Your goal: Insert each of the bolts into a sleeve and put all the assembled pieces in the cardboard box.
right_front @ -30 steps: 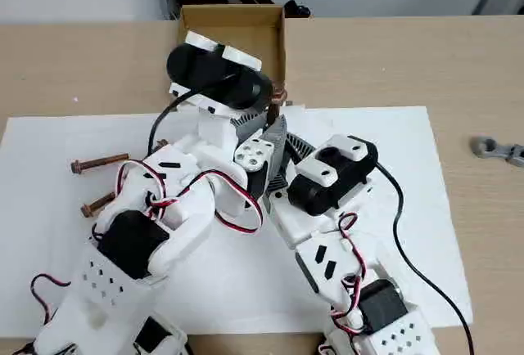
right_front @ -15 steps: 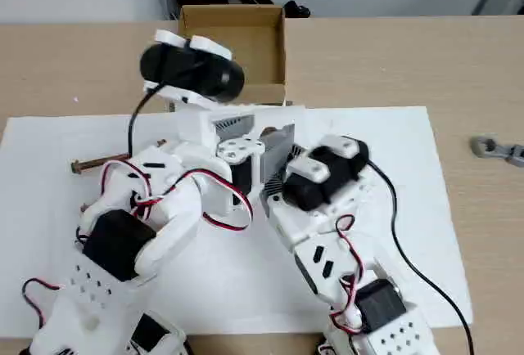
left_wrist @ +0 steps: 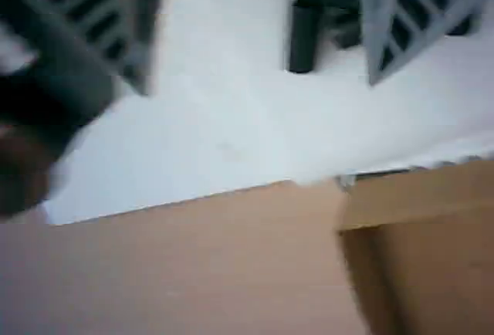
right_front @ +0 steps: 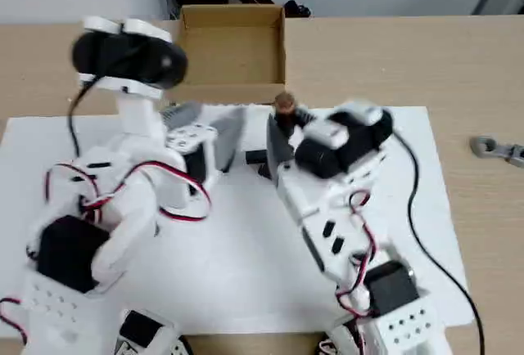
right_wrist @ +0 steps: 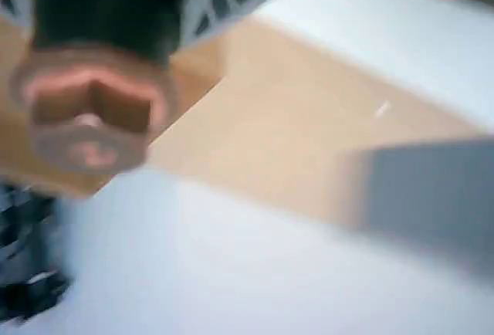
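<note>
The right claw [right_front: 280, 126] grips a black sleeve [right_wrist: 108, 11] with a bolt [right_front: 284, 103] in it, just beside the cardboard box [right_front: 229, 93]; the left claw [left_wrist: 255, 72] hangs open near the box, over loose sleeves [left_wrist: 305, 34]

A robotics lab bench.
Light wooden tabletop [right_front: 458, 60] under a white paper sheet [right_front: 246, 265], white printed robot arms [right_front: 323, 199] with exposed servo wires [right_front: 358, 232], a wrench [right_front: 495, 149] lying aside.
</note>
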### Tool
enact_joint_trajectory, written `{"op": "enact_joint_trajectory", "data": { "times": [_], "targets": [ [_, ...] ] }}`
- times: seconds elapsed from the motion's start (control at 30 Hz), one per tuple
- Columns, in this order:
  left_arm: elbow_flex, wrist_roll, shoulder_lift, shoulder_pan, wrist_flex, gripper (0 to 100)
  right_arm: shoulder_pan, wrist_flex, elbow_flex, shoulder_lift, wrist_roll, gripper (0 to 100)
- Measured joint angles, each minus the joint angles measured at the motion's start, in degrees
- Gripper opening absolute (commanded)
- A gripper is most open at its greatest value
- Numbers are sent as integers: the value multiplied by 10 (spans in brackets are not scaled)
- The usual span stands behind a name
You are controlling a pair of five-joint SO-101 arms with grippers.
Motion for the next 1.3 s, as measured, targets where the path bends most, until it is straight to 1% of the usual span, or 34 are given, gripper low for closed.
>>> {"op": "enact_joint_trajectory", "data": {
  "times": [0.03, 0.07, 0.23, 0.4, 0.5, 0.6, 0.83, 0.97, 1.1, 1.2, 1.3],
  "targets": [
    [0, -18, 0, -13, 1, 12, 4, 0, -21, 21, 0, 4],
    [0, -39, 0, -26, 1, 2, 8, -5, -37, 43, 0, 4],
    [0, -107, 0, -76, 40, 6, 18, -65, -80, 154, 0, 4],
    [2, -142, 0, -121, 93, 6, 16, -167, -98, 270, 0, 4],
    [23, -152, -1, -152, 102, 6, 16, -235, -120, 345, 0, 4],
    [51, -152, -1, -181, 103, 6, 16, -270, -166, 427, 0, 4],
    [83, -152, -1, -217, 103, 6, 16, -279, -312, 613, 0, 4],
    [83, -156, -1, -217, 103, 6, 27, -279, -396, 716, 0, 4],
    [84, -156, -1, -217, 103, 6, 54, -279, -476, 823, 0, 6],
    [84, -156, -1, -217, 103, 6, 73, -279, -520, 889, 0, 7],
    [88, -156, -1, -217, 103, 6, 76, -279, -542, 928, 0, 9]
  ]
}}
